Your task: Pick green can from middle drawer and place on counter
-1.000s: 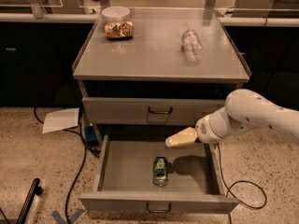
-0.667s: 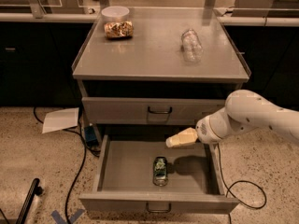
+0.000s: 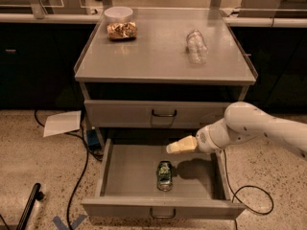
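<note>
The green can (image 3: 164,175) lies on its side in the open middle drawer (image 3: 124,176), near the centre of the drawer floor. My gripper (image 3: 173,148) hangs over the drawer, just above and slightly right of the can, apart from it, with its pale fingers pointing left. My white arm reaches in from the right edge of the view. The counter (image 3: 158,51) is the grey top of the cabinet, above the closed upper drawer.
On the counter lie a clear crinkled plastic bottle (image 3: 196,46) at the right, and a gold-brown snack packet (image 3: 121,30) with a white bowl (image 3: 118,14) behind it at the back left. A sheet of paper (image 3: 62,122) and cables lie on the floor to the left.
</note>
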Available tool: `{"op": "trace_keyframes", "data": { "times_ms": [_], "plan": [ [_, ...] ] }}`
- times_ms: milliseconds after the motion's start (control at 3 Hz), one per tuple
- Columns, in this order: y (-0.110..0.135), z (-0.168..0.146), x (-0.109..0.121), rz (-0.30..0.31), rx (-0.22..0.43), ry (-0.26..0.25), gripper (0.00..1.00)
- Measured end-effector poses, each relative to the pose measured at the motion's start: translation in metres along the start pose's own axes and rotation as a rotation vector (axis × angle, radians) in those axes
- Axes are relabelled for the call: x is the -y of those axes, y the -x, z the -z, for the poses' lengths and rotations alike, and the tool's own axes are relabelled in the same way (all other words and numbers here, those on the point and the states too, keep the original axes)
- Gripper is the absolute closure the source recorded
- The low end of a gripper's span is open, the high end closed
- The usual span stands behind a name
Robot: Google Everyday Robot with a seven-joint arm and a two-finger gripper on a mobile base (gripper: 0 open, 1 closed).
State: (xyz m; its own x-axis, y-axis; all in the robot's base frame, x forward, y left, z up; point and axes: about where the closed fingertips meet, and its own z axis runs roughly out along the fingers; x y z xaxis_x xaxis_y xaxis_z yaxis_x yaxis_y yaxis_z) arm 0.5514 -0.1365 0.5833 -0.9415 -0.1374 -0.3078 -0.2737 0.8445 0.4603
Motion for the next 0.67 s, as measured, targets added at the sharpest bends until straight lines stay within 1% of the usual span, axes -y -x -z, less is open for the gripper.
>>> {"op": "trace_keyframes", "data": {
  "times_ms": [333,667],
  "plan": [
    [-0.007,-0.04,0.006,-0.017,-0.051,0.041,0.0],
    [-0.017,-0.069,0.014,-0.033,-0.097,0.067,0.0]
  ]
}}
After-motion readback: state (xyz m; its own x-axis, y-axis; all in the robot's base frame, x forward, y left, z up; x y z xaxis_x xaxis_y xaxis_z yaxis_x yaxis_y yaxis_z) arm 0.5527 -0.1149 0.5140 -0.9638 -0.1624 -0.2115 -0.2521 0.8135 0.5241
